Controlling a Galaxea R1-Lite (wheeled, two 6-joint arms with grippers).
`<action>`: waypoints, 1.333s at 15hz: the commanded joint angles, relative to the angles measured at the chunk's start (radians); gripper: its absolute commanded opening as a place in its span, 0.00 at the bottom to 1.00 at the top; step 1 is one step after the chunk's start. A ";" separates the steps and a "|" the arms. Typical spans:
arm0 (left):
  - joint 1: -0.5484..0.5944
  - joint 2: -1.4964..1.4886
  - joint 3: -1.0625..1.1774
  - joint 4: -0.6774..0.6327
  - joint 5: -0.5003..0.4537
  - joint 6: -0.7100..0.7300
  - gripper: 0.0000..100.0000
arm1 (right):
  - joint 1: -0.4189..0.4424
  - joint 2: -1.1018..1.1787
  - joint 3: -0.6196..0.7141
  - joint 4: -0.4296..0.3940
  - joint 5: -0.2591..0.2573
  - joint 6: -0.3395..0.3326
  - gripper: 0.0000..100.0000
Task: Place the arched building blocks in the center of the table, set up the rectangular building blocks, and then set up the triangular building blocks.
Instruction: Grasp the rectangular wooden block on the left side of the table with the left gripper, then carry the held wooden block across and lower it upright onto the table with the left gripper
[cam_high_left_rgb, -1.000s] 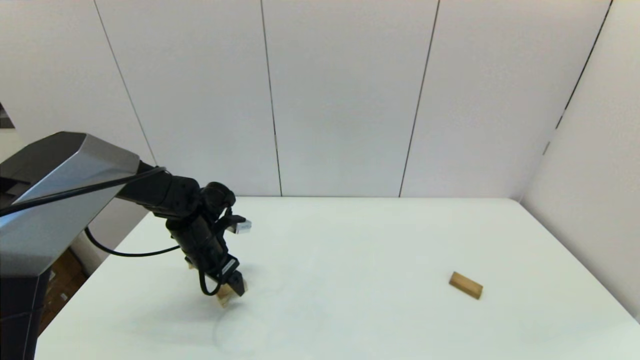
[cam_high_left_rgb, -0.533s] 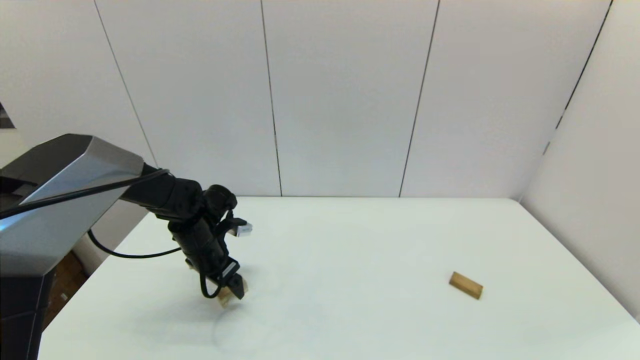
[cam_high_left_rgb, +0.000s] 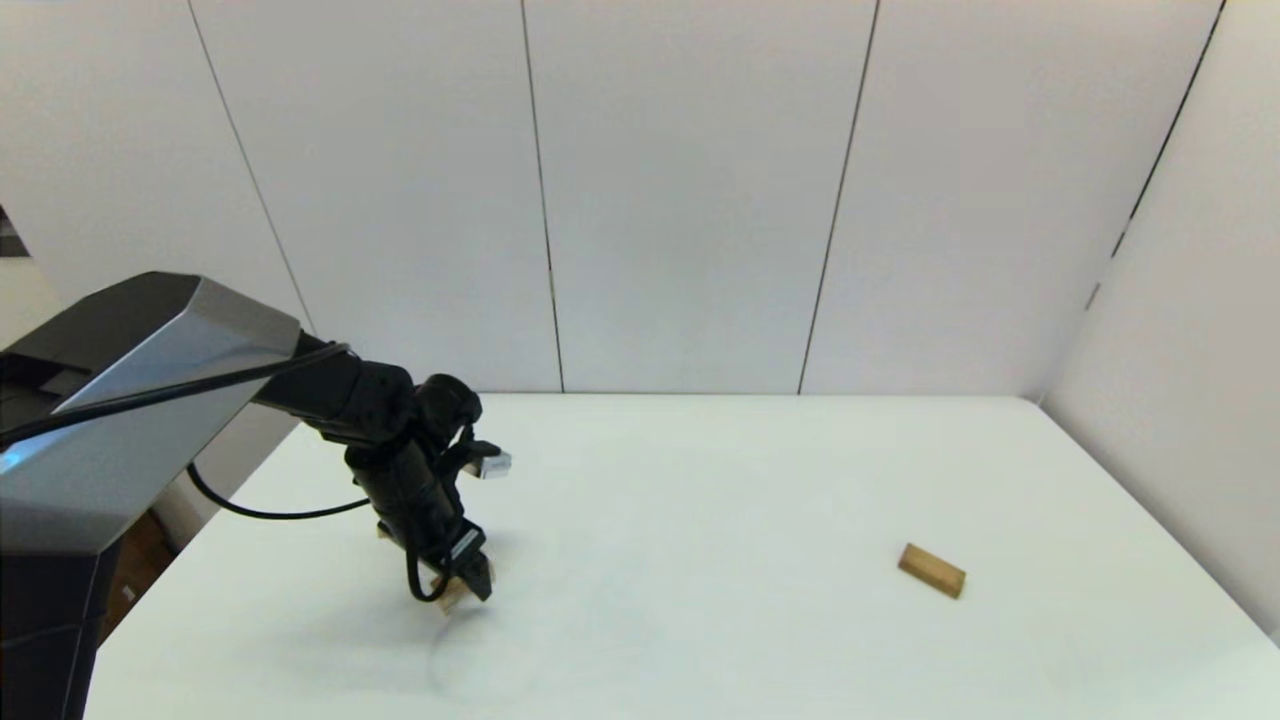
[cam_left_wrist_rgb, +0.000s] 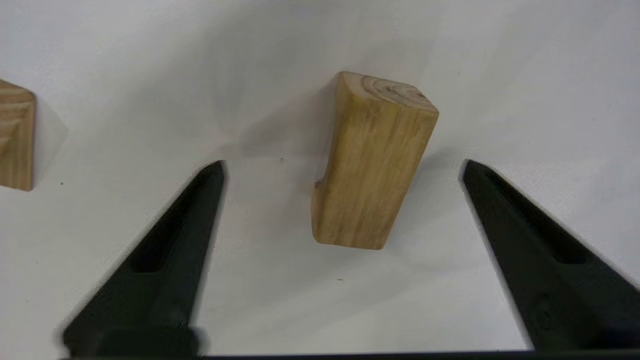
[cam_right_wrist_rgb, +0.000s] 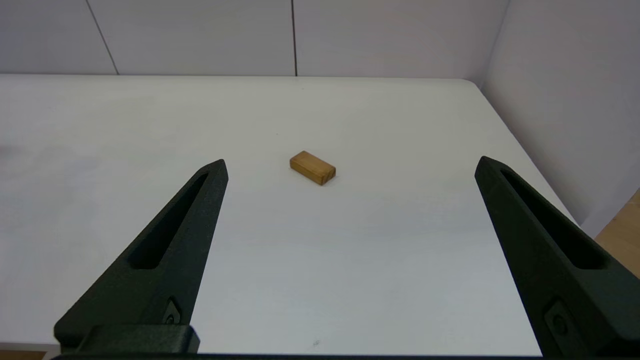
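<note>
Across the lower half of the head view lies the white table (cam_high_left_rgb: 760, 480), backed by pale wall panels (cam_high_left_rgb: 680, 190). Left arm (cam_high_left_rgb: 330, 390) reaches in from the robot's left side, over the table's left portion, wrist bent downward. Left gripper (cam_left_wrist_rgb: 342, 162) hangs low over the tabletop, fingers spread wide, one on each side of the arched block (cam_left_wrist_rgb: 372, 160) with clear gaps on both sides; no contact seen. In the wrist view that block shows a notch cut into one long edge, end grain on the far face; whether it rests flat or on end I cannot tell. In the head view only a sliver of it (cam_high_left_rgb: 452, 590) shows under the fingertips, left of the table's centre. Right gripper (cam_right_wrist_rgb: 350, 165) is out of the head view; its own camera shows both fingers spread wide, holding nothing, looking across the table's right portion. Rectangular brick (cam_high_left_rgb: 931, 570) lies flat on the right side of the table, well apart from the left arm, long axis skewed to the table edge; also seen ahead of the right gripper (cam_right_wrist_rgb: 312, 167). Triangular wedge (cam_left_wrist_rgb: 16, 137) sits beside the arched block, apart from it, cut off by the left wrist picture's edge; in the head view a small tan bit (cam_high_left_rgb: 383, 531) peeks out behind the arm.
</note>
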 joint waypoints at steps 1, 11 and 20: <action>-0.007 0.003 -0.003 0.003 0.000 -0.003 0.00 | 0.000 0.000 0.000 0.000 0.000 0.000 1.00; -0.034 -0.043 -0.009 0.003 -0.002 -0.003 0.00 | 0.000 0.000 0.000 0.000 0.000 0.000 1.00; -0.265 -0.097 -0.147 0.067 -0.013 0.245 0.00 | 0.000 0.000 0.000 0.000 0.000 0.000 1.00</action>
